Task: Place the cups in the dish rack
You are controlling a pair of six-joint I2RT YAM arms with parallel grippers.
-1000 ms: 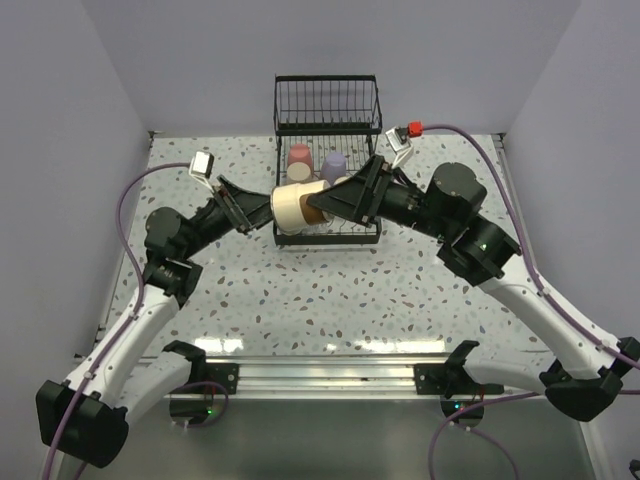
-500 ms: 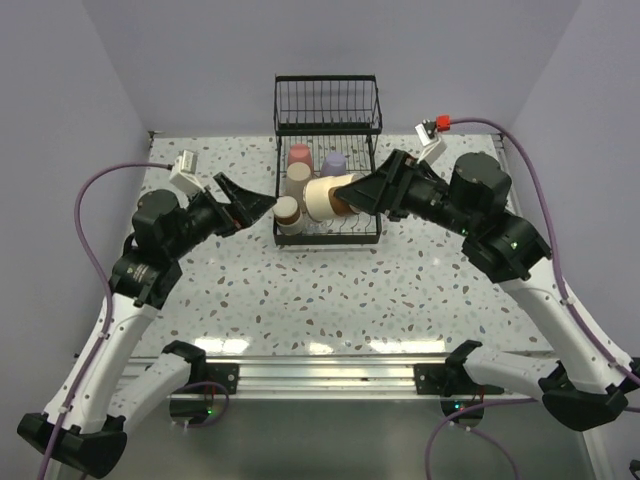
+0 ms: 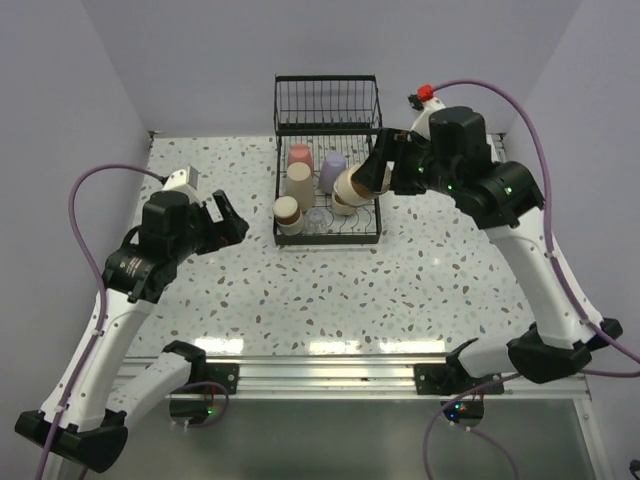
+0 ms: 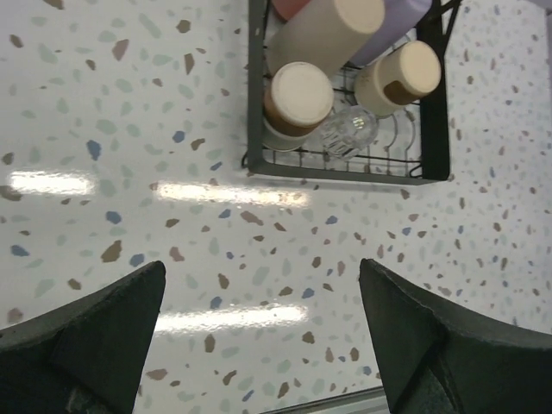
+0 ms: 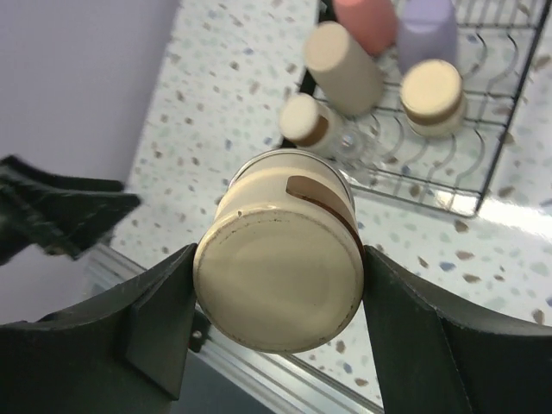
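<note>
Now clamping a beige cup (image 5: 278,289) between the right fingers (image 5: 159,323), one on each side wall, base turned to the wrist camera. Hanging tilted above the right part of the rack (image 3: 327,241), not yet set down. Spread wide and holding nothing at the left gripper (image 4: 260,285), above the table (image 4: 103,129) just beside the rack. For a good placing, probably: turn the mouth down, aim at the free tines near the front right, lower slowly, let go only when resting there, without knocking the neighbours. Inside the tray: a pink cup (image 3: 299,155), a lavender cup (image 3: 333,164), a tall beige cup (image 4: 323,34), a brown cup (image 4: 297,97) base up, a second brown cup (image 4: 398,76), a clear cup (image 4: 348,131) between these two.
</note>
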